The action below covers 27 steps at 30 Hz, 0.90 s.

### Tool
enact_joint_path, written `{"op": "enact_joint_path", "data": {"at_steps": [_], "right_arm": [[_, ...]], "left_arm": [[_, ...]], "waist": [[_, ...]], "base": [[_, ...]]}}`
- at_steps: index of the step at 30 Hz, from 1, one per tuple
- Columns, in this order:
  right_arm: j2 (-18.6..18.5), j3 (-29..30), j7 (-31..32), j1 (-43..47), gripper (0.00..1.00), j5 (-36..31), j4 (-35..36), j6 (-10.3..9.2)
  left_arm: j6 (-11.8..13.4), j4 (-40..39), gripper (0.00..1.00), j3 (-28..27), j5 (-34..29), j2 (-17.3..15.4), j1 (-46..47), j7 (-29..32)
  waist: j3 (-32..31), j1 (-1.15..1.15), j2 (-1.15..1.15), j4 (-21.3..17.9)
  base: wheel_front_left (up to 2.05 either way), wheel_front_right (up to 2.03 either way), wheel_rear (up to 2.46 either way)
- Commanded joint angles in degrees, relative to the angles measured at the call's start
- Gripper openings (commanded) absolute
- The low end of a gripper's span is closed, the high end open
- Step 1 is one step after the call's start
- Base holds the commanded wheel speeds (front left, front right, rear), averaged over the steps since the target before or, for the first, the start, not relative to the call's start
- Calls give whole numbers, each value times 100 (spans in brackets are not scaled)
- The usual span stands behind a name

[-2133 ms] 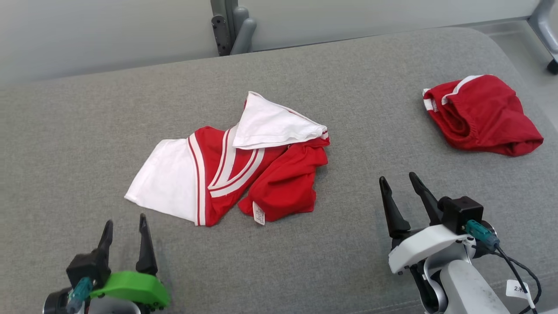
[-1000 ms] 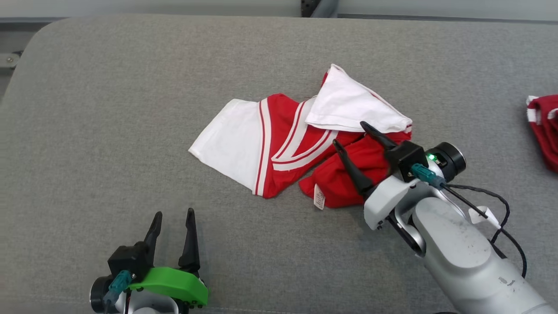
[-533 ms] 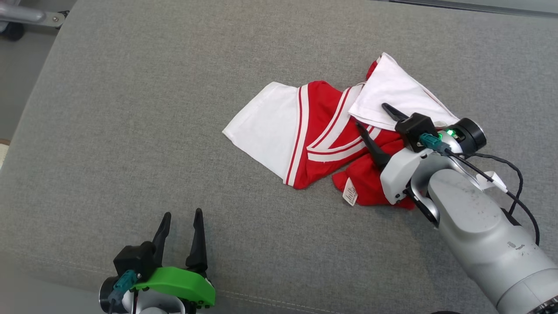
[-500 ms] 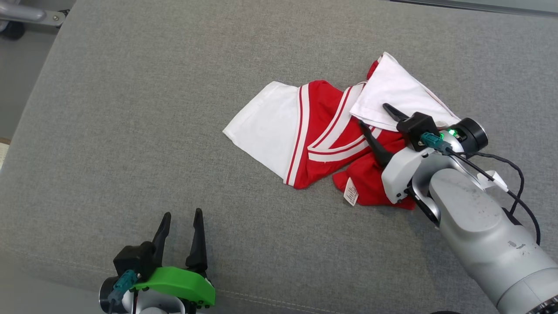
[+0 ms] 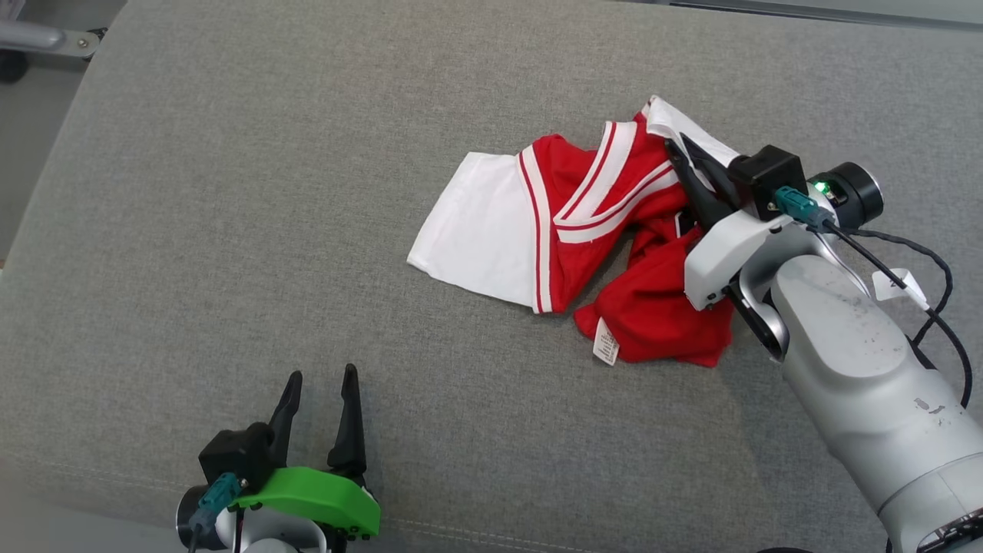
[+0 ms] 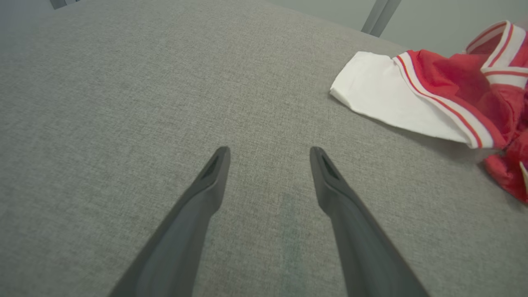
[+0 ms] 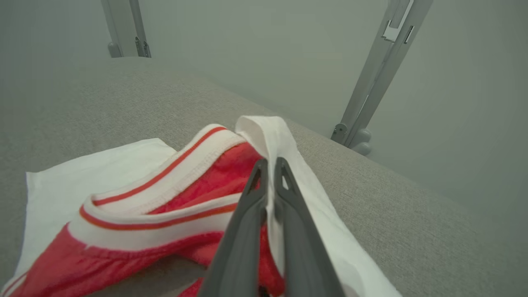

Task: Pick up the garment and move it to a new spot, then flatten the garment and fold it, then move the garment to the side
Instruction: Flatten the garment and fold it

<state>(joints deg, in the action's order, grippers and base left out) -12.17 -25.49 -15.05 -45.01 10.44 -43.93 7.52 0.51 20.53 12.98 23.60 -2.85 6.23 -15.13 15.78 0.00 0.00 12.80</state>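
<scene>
Two grippers are on my screen, and I read them from the left side of the grey cushion [image 5: 230, 192] across to its right. The left gripper [image 5: 322, 374] hovers by the cushion's near seam with its fingers spread wide and nothing between them, well apart from the cloth.

The garment [image 5: 584, 215], red with white striped trim, lies bunched right of the cushion's middle. Its flat white panel [image 5: 476, 238] points toward the cushion's left, and a red lobe with a label [image 5: 605, 342] sags toward the near edge.

At the far right of the heap, the right gripper [image 5: 677, 142] is pinched closed on a raised white fold [image 7: 264, 136]. In the right wrist view that thin edge runs up between the fingertips.

My worry is the bite. It looks like only a shallow hem, so a quick lift could let the fabric slide out. Most of the garment rests on the cushion's coarse weave, and dragging rather than lifting would add pull against the pinch. Hanging from one point, it may also twist and land more tangled, which would make flattening harder.
</scene>
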Motion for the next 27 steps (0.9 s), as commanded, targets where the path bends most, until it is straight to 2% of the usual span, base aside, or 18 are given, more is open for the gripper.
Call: {"op": "enact_joint_path", "data": {"at_steps": [1, 8, 15, 20, 23, 27], "right_arm": [[-36, 32, -13, -46, 0, 47, 92, -7], [77, -56, -14, -43, 0, 193, 628, -7], [475, -506, -14, -372, 0, 563, 1199, -7], [762, -618, -14, -960, 0, 901, 1518, -6], [825, -566, -14, -1115, 0, 1002, 1631, -6], [879, -149, -14, -1228, 0, 1240, 2107, -7]], "left_arm": [[10, 12, 100, -10, 29, -13, 29, 3], [-37, 88, 100, 17, 78, -13, -17, 3], [-69, 147, 100, 112, 95, -13, -33, 2], [-77, 217, 100, 232, 150, -13, -11, 2], [-59, 226, 100, 258, 194, -13, -25, 3], [-48, 225, 100, 273, 198, -13, -90, 3]], "waist": [[-37, 0, 0, -17], [-137, 0, 0, 5], [-183, 0, 0, 148], [-221, 0, 0, 368], [-236, 0, 0, 437], [-258, 0, 0, 488]], "base": [[0, 0, 0], [0, 0, 0], [0, 0, 0], [0, 0, 0], [0, 0, 0], [0, 0, 0]]}}
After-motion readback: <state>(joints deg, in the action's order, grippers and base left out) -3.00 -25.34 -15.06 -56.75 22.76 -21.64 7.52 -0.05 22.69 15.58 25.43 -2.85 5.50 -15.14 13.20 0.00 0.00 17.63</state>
